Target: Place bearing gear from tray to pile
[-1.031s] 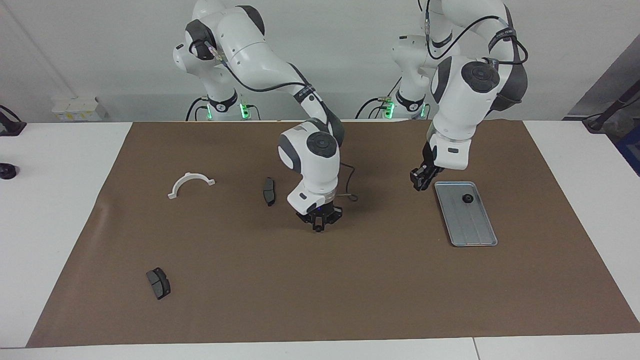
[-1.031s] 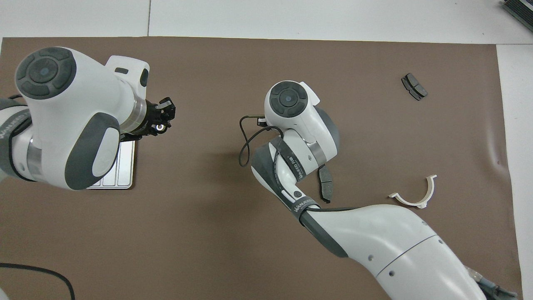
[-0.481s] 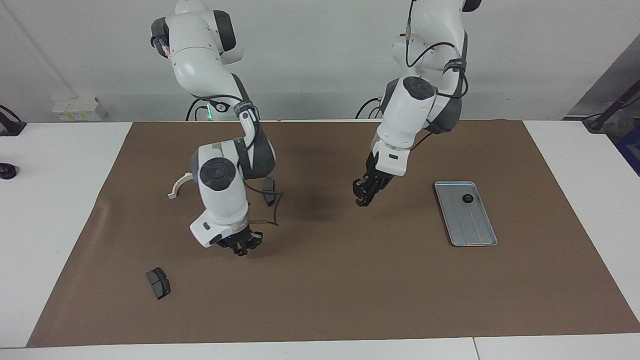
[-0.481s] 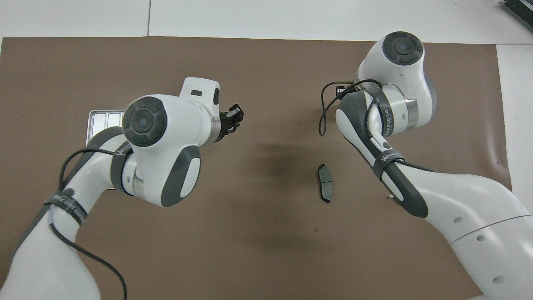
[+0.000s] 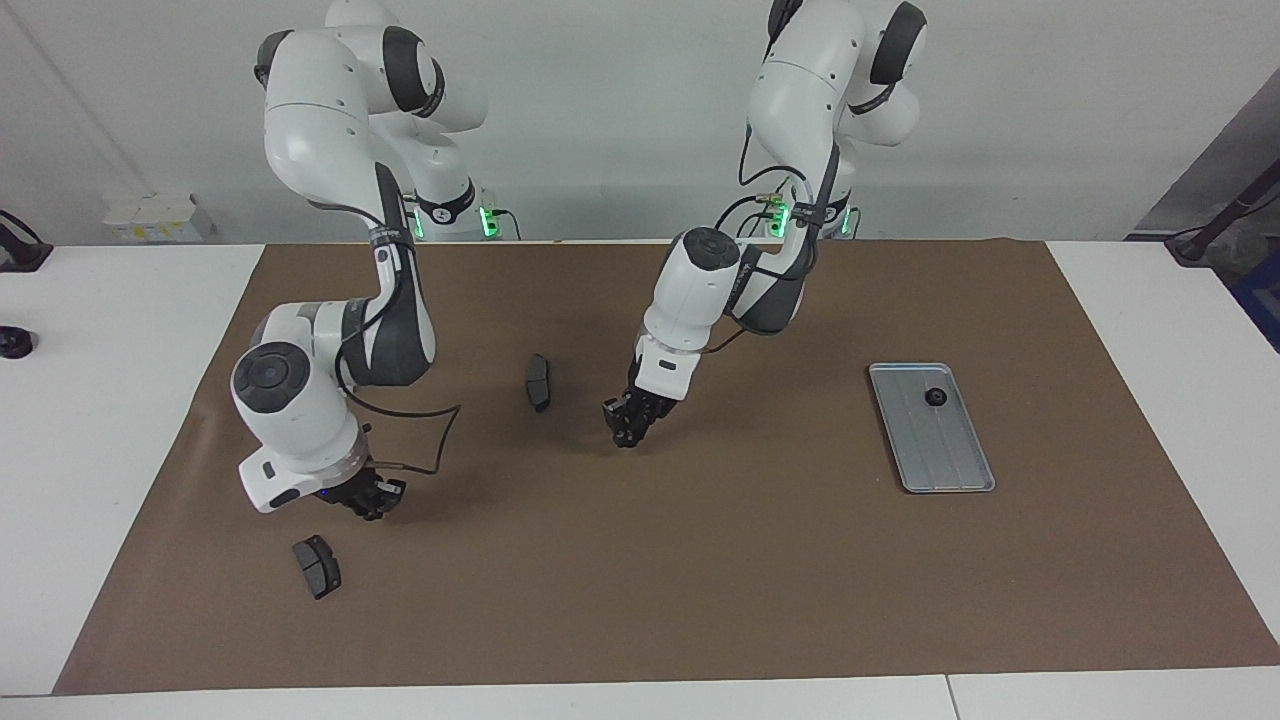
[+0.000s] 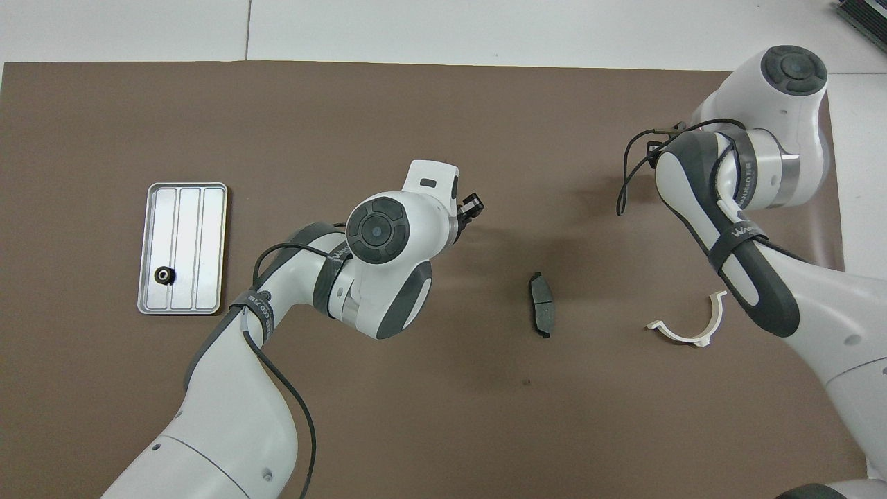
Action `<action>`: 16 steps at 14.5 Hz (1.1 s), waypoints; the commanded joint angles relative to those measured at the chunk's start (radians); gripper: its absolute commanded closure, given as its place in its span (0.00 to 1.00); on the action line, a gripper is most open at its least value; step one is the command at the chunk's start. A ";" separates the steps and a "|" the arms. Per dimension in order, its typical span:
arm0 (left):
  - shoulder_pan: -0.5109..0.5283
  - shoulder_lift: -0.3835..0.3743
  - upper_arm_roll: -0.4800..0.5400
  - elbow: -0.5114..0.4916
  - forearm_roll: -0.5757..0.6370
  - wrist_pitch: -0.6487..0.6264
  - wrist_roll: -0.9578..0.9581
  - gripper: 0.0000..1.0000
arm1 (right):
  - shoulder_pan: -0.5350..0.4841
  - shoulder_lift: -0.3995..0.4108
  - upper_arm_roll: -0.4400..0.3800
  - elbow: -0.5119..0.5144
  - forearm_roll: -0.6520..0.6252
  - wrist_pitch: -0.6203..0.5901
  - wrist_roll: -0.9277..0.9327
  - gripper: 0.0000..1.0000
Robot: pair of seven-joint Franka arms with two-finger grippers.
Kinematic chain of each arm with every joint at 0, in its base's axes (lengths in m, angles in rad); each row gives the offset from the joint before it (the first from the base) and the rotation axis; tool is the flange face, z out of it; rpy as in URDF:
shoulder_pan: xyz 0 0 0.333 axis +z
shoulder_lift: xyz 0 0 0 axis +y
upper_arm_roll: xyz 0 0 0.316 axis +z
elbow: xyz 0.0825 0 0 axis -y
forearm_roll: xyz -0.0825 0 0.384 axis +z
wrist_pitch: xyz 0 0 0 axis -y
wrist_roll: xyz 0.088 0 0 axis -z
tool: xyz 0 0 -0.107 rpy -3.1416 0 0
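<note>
Black and small, the bearing gear [image 5: 936,397] sits in the silver tray [image 5: 945,460] toward the left arm's end of the worktop [image 5: 700,560]. Left hand [image 5: 626,434] hangs over bare mat mid-worktop, right hand [image 5: 372,502] over a dark pad [image 5: 317,566]; neither grip can be told.

Brown mat [image 5: 700,580], two dark brake pads [image 5: 538,382] [image 5: 317,566], white curved bracket [image 6: 689,326] toward the right arm's end.
</note>
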State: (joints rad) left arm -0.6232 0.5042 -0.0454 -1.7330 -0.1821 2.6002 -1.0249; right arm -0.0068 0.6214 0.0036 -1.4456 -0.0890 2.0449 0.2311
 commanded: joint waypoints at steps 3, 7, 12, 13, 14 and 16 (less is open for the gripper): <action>-0.001 -0.001 0.012 -0.023 -0.020 0.029 -0.003 0.39 | -0.028 -0.063 0.010 -0.119 -0.014 0.051 -0.004 0.26; 0.006 -0.009 0.044 0.107 -0.004 -0.229 -0.107 0.00 | -0.007 -0.065 0.009 -0.098 -0.017 0.047 0.008 0.03; 0.039 -0.148 0.215 0.084 0.018 -0.500 -0.098 0.00 | 0.167 -0.071 0.012 -0.059 -0.011 0.107 0.129 0.03; 0.066 -0.159 0.235 0.082 0.026 -0.546 -0.097 0.00 | 0.212 -0.068 0.012 -0.064 -0.011 0.142 0.180 0.03; 0.098 -0.171 0.243 0.082 0.047 -0.583 -0.095 0.00 | 0.250 -0.065 0.013 -0.064 -0.009 0.158 0.216 0.03; 0.173 -0.187 0.245 0.061 0.105 -0.641 -0.081 0.00 | 0.324 -0.061 0.013 -0.070 0.000 0.190 0.240 0.03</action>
State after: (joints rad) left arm -0.5060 0.3475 0.2049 -1.6250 -0.1226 2.0048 -1.1139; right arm 0.2716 0.5593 0.0177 -1.4999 -0.0894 2.1914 0.4415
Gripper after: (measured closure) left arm 0.000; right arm 0.031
